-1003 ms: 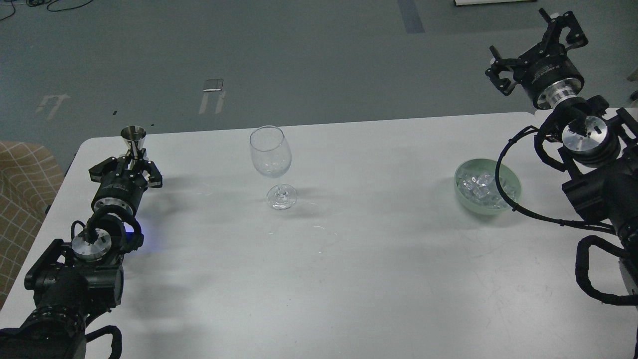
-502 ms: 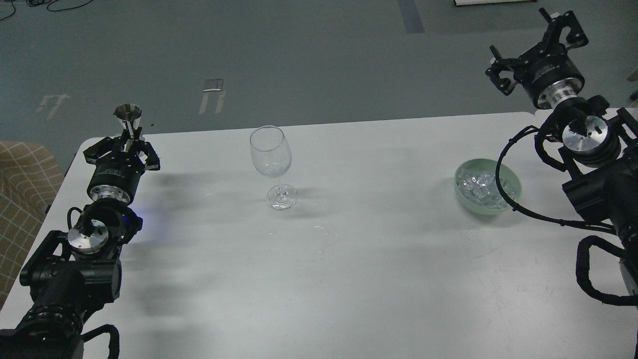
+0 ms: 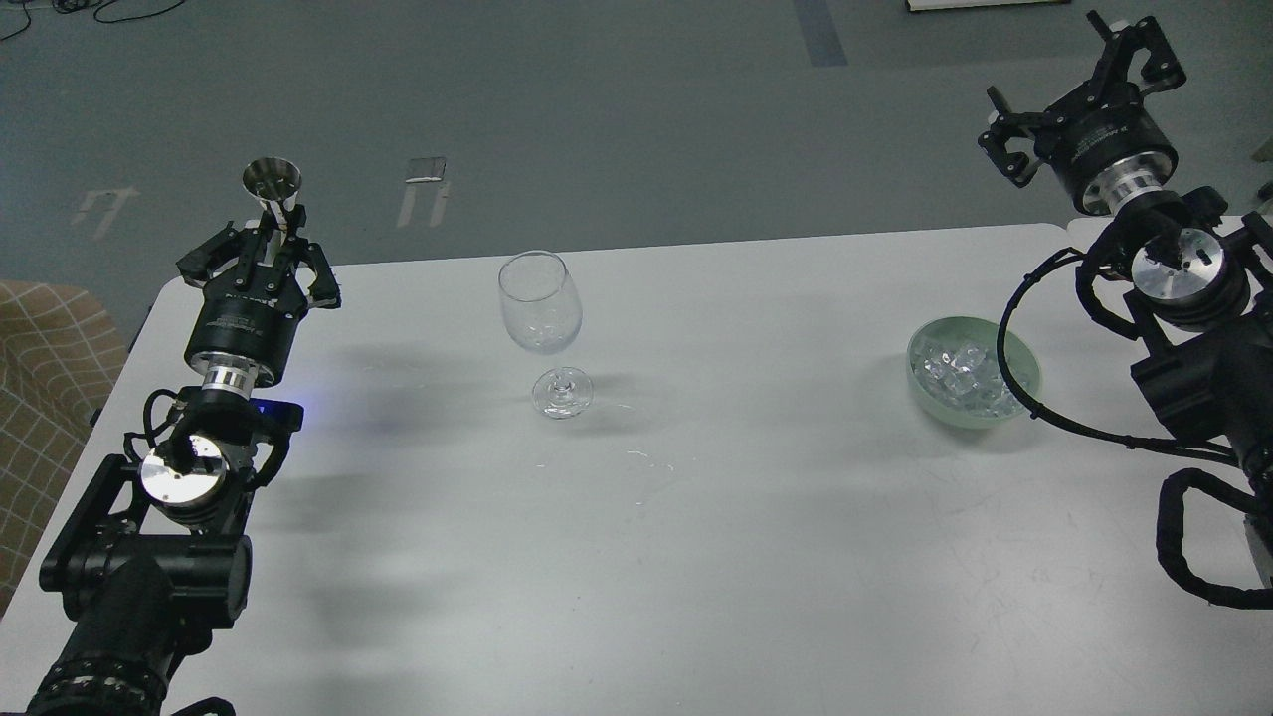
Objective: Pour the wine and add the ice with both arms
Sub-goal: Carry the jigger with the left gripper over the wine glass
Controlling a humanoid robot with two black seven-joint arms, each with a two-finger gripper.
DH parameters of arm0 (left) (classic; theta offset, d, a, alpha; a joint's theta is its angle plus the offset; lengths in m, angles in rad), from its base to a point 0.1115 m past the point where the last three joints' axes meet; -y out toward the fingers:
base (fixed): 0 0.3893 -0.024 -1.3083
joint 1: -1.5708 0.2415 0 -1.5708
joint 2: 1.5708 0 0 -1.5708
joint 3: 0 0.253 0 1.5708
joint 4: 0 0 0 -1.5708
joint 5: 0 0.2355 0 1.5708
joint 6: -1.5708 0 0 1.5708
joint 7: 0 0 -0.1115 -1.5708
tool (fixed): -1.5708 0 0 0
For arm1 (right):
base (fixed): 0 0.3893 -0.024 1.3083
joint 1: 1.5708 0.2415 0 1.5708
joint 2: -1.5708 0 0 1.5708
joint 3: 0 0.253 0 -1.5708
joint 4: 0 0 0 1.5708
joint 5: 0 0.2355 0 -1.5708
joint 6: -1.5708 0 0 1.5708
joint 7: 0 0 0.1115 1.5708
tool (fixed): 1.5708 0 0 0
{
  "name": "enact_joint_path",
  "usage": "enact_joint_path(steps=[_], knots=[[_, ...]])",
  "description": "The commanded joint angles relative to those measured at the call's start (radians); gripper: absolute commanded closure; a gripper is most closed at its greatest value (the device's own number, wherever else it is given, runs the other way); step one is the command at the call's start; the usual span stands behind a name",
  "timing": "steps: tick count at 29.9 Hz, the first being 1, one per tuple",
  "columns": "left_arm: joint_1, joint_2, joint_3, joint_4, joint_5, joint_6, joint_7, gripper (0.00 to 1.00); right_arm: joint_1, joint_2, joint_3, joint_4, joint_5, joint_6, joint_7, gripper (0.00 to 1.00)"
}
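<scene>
My left gripper (image 3: 271, 234) is shut on a steel hourglass-shaped jigger (image 3: 272, 187) and holds it upright above the table's far left corner. The wine inside it cannot be seen. A clear stemmed glass (image 3: 540, 304) stands upright on the white table (image 3: 636, 557), to the right of the jigger and apart from it. The ice (image 3: 961, 370), several clear cubes, lies in a pale green bowl (image 3: 1024, 370) at the right. My right gripper (image 3: 1079, 75) is open and empty, raised above and behind the bowl, beyond the table's far right corner.
A tan checked cushion (image 3: 45, 378) lies off the table's left edge. The grey floor lies beyond the far edge. A black cable loop of my right arm (image 3: 1004, 358) hangs over the bowl's right rim.
My left gripper has lifted the jigger higher and moved it slightly away. My right gripper has stayed almost still.
</scene>
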Motion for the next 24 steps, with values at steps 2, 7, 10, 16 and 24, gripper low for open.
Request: enact_joint_path(steps=[2,7,10,16,24], knots=[[0.053,0.008,0.067,-0.105,0.003,0.0,0.002,1.0,-0.013,-0.001,0.0,0.008,0.0,0.005,0.0,0.0],[0.106,0.009,0.079,-0.228,0.003,0.073,0.091,1.0,-0.042,-0.004,0.0,0.008,0.002,0.014,0.0,0.0],[0.137,-0.002,0.08,-0.272,0.004,0.101,0.146,1.0,-0.057,-0.004,0.002,0.009,0.002,0.015,0.002,0.0],[0.156,0.011,0.125,-0.352,0.006,0.203,0.148,1.0,-0.07,-0.004,0.002,0.011,0.003,0.017,0.002,0.0],[0.159,0.001,0.162,-0.386,0.006,0.268,0.151,1.0,-0.09,-0.004,0.004,0.011,0.005,0.028,0.003,0.0]])
